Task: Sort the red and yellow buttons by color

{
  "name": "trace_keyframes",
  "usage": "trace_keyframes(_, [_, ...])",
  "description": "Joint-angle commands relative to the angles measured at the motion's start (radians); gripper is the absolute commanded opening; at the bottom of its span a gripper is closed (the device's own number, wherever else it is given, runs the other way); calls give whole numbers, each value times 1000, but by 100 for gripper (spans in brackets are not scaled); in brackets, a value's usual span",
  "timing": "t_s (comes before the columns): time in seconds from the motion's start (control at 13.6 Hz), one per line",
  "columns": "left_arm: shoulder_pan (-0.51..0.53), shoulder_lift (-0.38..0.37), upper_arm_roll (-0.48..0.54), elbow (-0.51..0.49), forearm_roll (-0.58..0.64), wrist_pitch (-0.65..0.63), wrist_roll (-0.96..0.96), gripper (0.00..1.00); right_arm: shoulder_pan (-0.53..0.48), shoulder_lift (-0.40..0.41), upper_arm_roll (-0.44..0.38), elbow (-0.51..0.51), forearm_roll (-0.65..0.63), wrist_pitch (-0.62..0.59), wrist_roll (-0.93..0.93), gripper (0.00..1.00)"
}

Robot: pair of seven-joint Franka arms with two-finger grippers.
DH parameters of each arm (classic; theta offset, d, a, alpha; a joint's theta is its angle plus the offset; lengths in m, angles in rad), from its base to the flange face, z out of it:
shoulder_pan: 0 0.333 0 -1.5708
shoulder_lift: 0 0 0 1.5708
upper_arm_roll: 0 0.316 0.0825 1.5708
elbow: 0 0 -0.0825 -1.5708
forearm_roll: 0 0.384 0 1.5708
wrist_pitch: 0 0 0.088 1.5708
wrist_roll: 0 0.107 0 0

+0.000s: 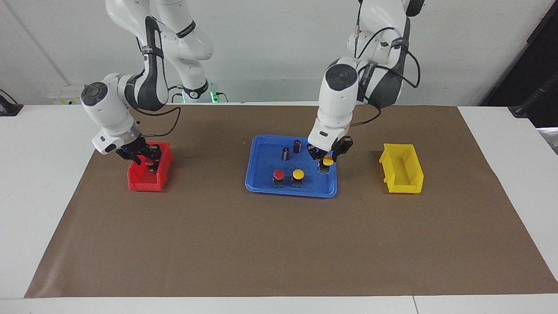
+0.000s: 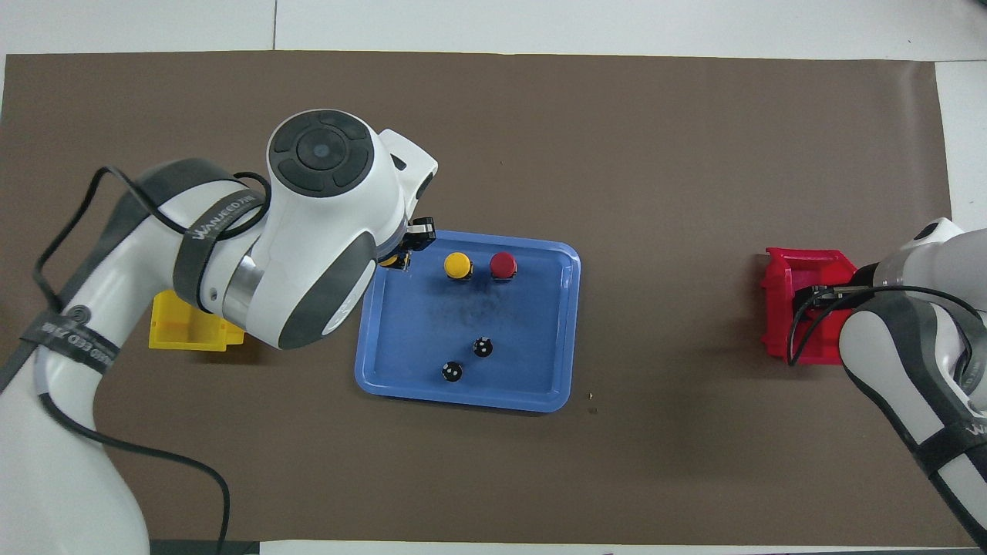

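Left gripper clamps yellow-capped push button above blue plastic tray. Right gripper over red plastic bin; grip state unclear.

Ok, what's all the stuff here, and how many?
Tray: one, blue plastic, mid-table.
Red-capped buttons: two; one on the tray, one at the red bin.
Yellow-capped buttons: two; one on the tray, one held over it.
Cylinders: two, dark, on the tray.
Bins: two; red bin at right arm's end, yellow bin at left arm's.
Mat: one, brown, on the white table.
Left gripper: shut on a yellow-capped button.
Right gripper: at the red bin.
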Motion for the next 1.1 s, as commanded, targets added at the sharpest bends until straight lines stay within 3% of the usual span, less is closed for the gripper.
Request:
trace_keyframes(0.0, [50, -47, 31, -6, 50, -103, 155, 2, 13, -8, 0, 79, -7, -94, -23, 68])
trace_keyframes(0.22, [268, -150, 32, -80, 47, -82, 377, 2, 30, 32, 3, 277, -7, -287, -12, 68])
trace_keyframes(0.51, [441, -230, 32, -308, 42, 178, 531, 2, 161, 137, 8, 626, -5, -551, 180, 68])
trace_keyframes(0.66, [429, -244, 32, -379, 40, 217, 510, 2, 260, 191, 8, 745, 2, -579, 329, 68])
trace_keyframes(1.03, [434, -359, 31, -658, 40, 363, 496, 2, 471, 234, 8, 768, 27, -469, 653, 68])
